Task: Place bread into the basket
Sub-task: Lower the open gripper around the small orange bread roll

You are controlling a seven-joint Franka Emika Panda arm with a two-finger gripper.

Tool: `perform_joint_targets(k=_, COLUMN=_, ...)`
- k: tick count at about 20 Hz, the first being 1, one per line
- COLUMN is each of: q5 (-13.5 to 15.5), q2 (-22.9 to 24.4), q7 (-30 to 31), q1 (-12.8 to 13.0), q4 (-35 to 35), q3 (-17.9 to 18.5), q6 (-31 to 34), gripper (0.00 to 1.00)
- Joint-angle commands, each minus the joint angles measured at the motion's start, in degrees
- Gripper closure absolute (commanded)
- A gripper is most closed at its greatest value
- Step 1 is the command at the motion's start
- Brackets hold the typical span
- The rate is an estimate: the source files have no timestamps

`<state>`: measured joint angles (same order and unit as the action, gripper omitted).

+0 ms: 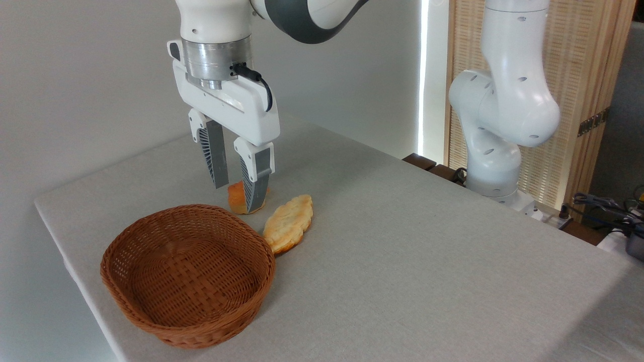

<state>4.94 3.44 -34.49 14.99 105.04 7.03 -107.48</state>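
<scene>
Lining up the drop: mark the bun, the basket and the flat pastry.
bun [235,198]: fixed camera, orange side left of tool finger.
basket [151,221]: fixed camera, far rim.
flat pastry [288,222]: fixed camera, top middle.

A grey cloth-covered table [402,261] carries the basket [187,274], the bread [235,198] and a pale pastry [289,222].

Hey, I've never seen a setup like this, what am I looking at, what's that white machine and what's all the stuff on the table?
This is one picture from a fixed camera looking across a table covered in grey cloth. The white machine is a robot arm: its base stands at the table's far right edge, and it arches over to a two-finger gripper pointing down on the left. The fingers hang open, higher than a small orange bun, which sits low by the table; they are not squeezing it yet. In front of it is an empty round wicker basket, and beside that lies a flat, pale leaf-shaped pastry.
</scene>
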Motion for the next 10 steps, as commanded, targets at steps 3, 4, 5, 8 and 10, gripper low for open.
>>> perform_joint_targets(k=3, q5=0.33, q2=-1.50, q7=-0.57, q1=0.57, q4=-0.53, q3=-1.40, q6=0.87, gripper=0.00)
perform_joint_targets(k=4, q5=0.42, q2=-1.68, q7=-0.57, q1=0.57, q4=-0.45, q3=-1.93, q6=0.87, gripper=0.00)
perform_joint_targets(k=5, q5=0.68, q2=-1.68, q7=-0.57, q1=0.57, q4=-0.19, q3=-2.28, q6=0.87, gripper=0.00)
perform_joint_targets(k=8, q5=1.38, q2=-1.68, q7=-0.05, q1=0.74, q4=1.22, q3=-5.26, q6=-0.01, gripper=0.00)
perform_joint_targets(k=10, q5=2.26, q2=-1.59, q7=-0.05, q1=0.83, q4=2.27, q3=-6.76, q6=-0.45, gripper=0.00)
